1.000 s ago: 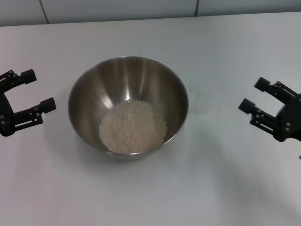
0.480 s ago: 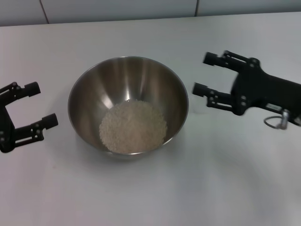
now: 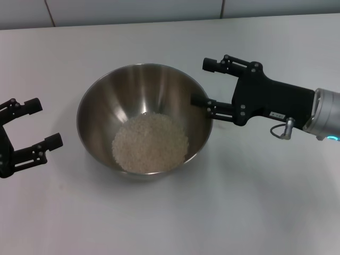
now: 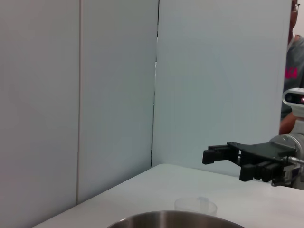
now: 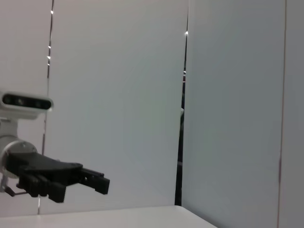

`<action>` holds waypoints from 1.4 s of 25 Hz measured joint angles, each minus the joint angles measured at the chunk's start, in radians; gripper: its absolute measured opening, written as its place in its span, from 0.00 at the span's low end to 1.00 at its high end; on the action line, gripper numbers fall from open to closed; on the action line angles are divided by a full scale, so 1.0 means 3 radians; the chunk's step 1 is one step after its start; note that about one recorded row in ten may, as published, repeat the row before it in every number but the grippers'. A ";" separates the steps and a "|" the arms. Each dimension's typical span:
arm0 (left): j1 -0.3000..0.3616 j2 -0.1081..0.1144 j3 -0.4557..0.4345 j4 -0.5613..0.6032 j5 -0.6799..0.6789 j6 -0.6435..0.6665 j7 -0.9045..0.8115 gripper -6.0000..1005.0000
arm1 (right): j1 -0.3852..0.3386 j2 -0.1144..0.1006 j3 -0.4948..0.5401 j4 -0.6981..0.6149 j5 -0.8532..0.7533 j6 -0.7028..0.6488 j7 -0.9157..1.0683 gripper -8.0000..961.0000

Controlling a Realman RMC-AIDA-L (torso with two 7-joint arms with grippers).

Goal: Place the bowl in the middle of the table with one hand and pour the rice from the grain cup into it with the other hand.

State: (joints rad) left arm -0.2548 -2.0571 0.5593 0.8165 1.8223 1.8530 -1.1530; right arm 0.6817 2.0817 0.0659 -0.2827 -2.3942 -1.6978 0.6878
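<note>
The large round stainless-steel mixing bowl stands on the plain white tabletop, about at its middle in the head view. In its bottom lies a pale heap of small off-white rice grains, spread a little toward the near side of the shiny metal inside.

The small clear plastic grain cup shows only from my left wrist: it stands upright on the table just beyond the bowl's rim, and it looks empty. From my head I cannot make it out; my right arm covers that spot.

My right black two-finger gripper reaches in from the right, above the table by the bowl's right rim. Its jaws stand apart with nothing between them: one finger points past the far right side of the bowl, and the other finger's tip lies over the bowl's right edge. From the left wrist this same gripper hangs in the air higher than the cup and to one side of it, apart from it.

My left black gripper hovers at the table's left edge, well apart from the bowl, jaws wide apart and holding nothing. My right wrist sees it from across the table, against the white wall panels.
</note>
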 joint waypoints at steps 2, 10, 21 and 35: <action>0.0000 0.0000 -0.0001 0.0000 0.0000 -0.0001 0.0001 0.84 | -0.0012 0.0000 0.0000 0.0031 0.0000 0.0043 -0.0023 0.78; -0.0132 -0.0008 0.0112 -0.0036 0.0009 -0.0011 0.0038 0.84 | -0.0060 0.0003 0.0013 0.0051 0.0000 0.0069 -0.0029 0.78; -0.0327 -0.0011 0.0192 -0.0156 0.0112 -0.0059 0.0044 0.84 | -0.0109 0.0005 0.0033 0.0074 0.0004 0.0071 -0.0061 0.78; -0.0357 -0.0013 0.0216 -0.0165 0.0118 -0.0072 0.0049 0.84 | -0.0115 0.0005 0.0036 0.0082 0.0009 0.0071 -0.0064 0.78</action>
